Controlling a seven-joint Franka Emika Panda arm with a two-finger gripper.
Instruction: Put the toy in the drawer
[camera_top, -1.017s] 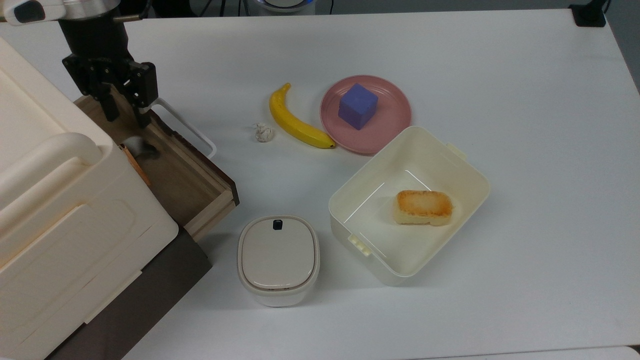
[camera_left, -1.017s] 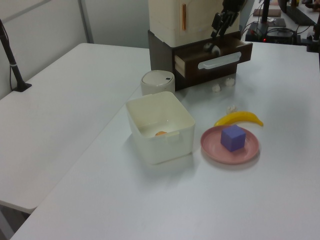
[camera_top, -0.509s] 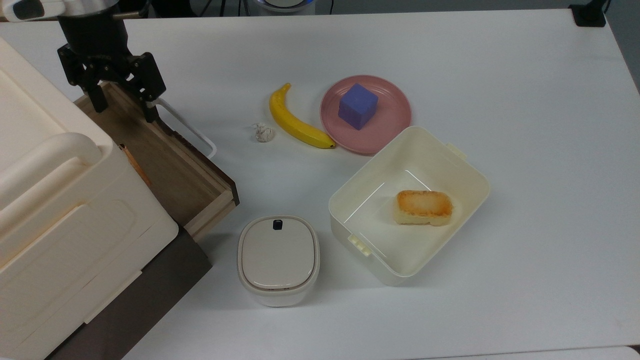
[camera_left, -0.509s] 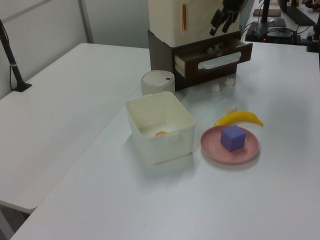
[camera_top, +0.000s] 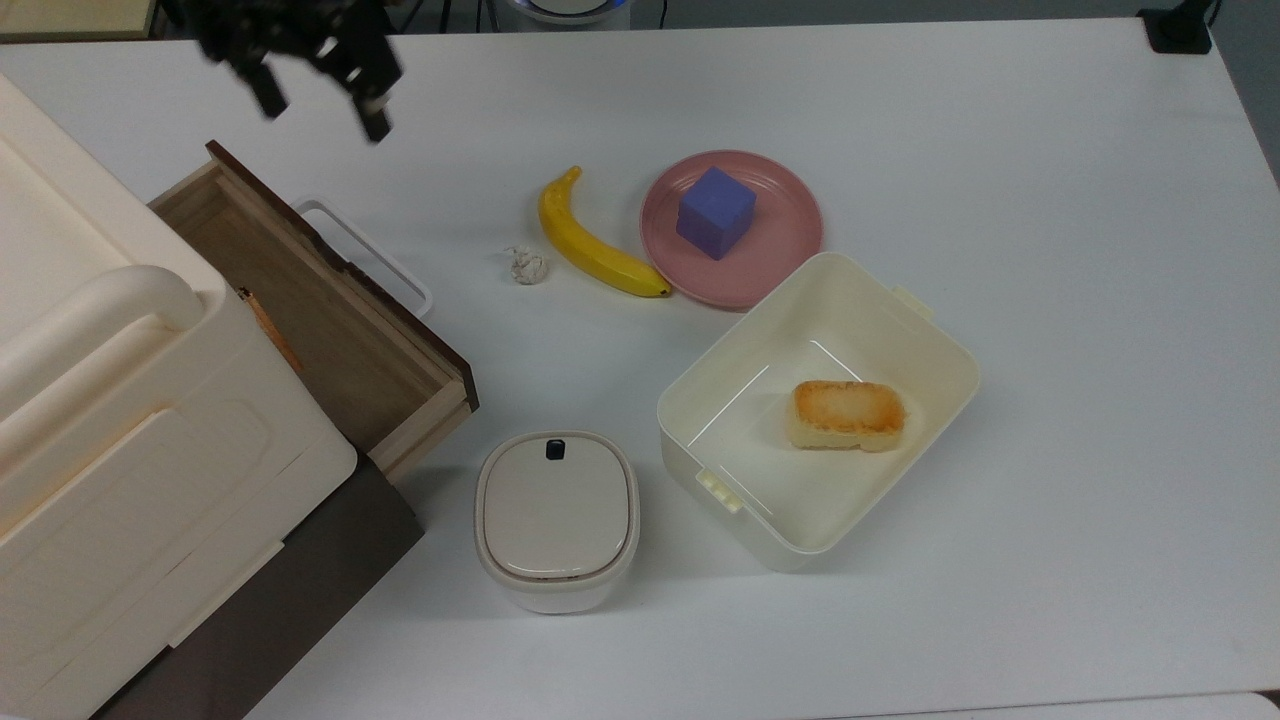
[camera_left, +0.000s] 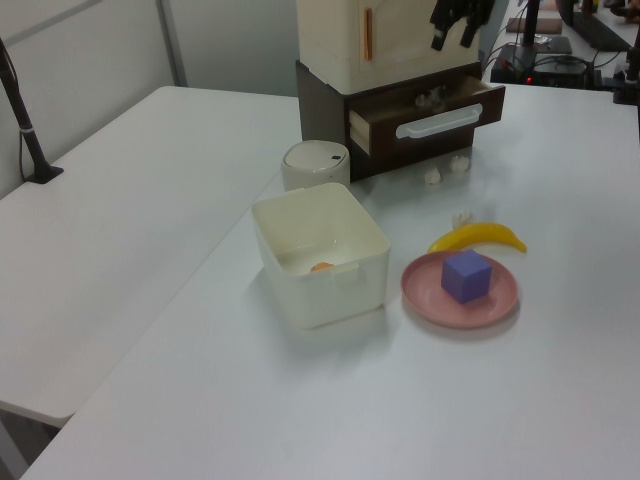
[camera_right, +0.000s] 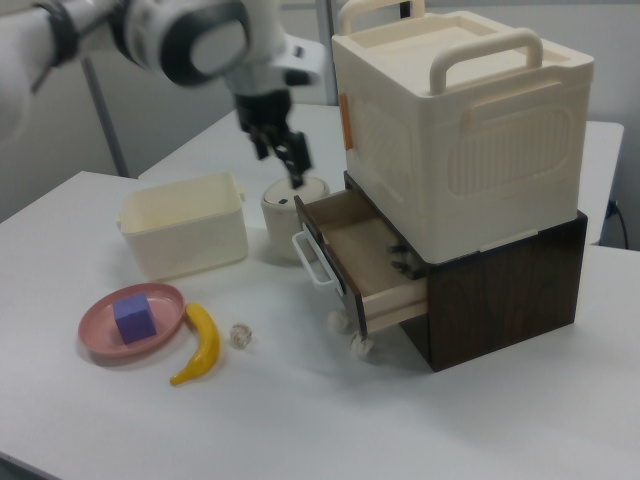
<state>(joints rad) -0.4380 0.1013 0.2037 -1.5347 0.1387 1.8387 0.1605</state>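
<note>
The drawer stands pulled out from the dark cabinet, with light wood sides, a dark front and a white loop handle. The toy lies inside the drawer, a small black-and-white shape on its floor; in the right view the toy is a dark spot near the back of the drawer. My gripper hangs open and empty, raised well above the table and beyond the drawer's far corner. The gripper is high over the cabinet in the left view, and the gripper hangs left of the cream box in the right view.
A large cream box sits on the cabinet. On the table lie a banana, a whitish wad, a pink plate with a purple cube, a cream tub holding a toasted piece, and a lidded pot.
The gripper has let the toy fall into the drawer, then risen and pulled away toward the top view's upper right, fingers open throughout.
</note>
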